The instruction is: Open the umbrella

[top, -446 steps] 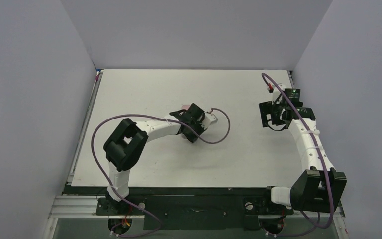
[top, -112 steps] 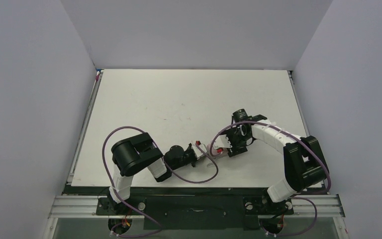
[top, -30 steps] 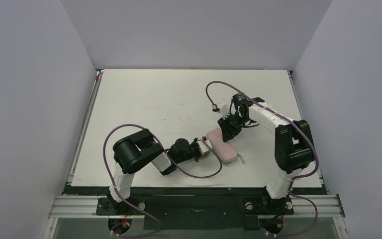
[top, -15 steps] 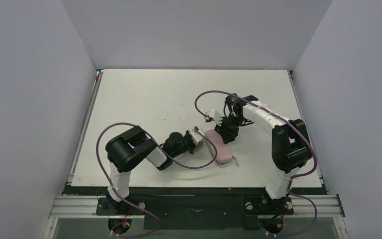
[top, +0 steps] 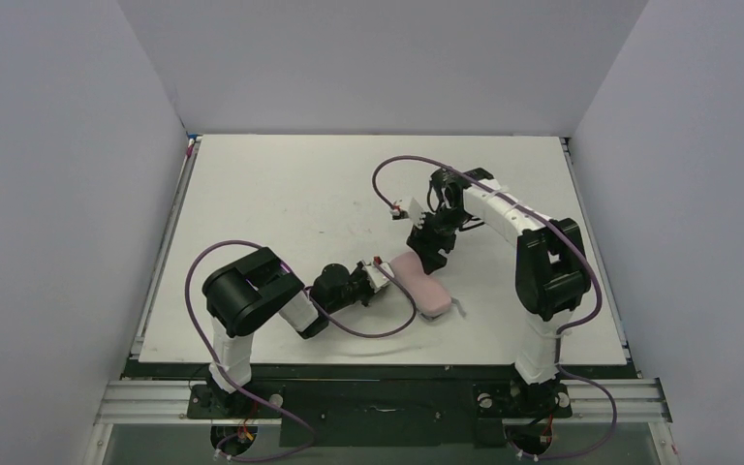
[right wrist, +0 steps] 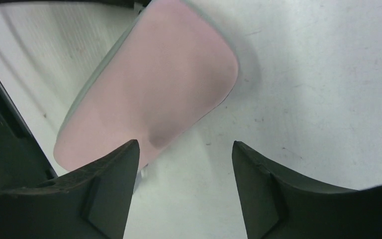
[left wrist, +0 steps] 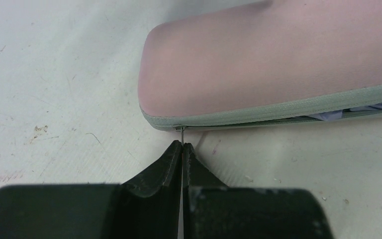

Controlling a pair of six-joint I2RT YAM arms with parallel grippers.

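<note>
Hard case (top: 422, 282): an oval pinkish clamshell lying flat on the white table (top: 281, 194), towards the near middle, between the two grippers.
Zip band (left wrist: 278, 112): a grey-green strip runs along the case's edge; in the left wrist view it gapes slightly at the right.
Umbrella (left wrist: 358, 108): it is inside the case, and only a sliver of pale fabric shows through that gap. Shaft and handle are hidden.
Left gripper (left wrist: 181, 145): low over the table at the case's rounded left end, fingers pressed together with no gap. The tips pinch a thin metal zip pull (left wrist: 179, 129) that hangs from the end of the zip band.
Right gripper (right wrist: 185, 147): it points down over the far end of the case with its jaws spread wide and nothing between them. One finger (right wrist: 109, 184) overlaps the case's corner in the right wrist view; whether it touches cannot be told.
Left arm (top: 252, 295): folded low near its base, with the forearm reaching right to the case.
</note>
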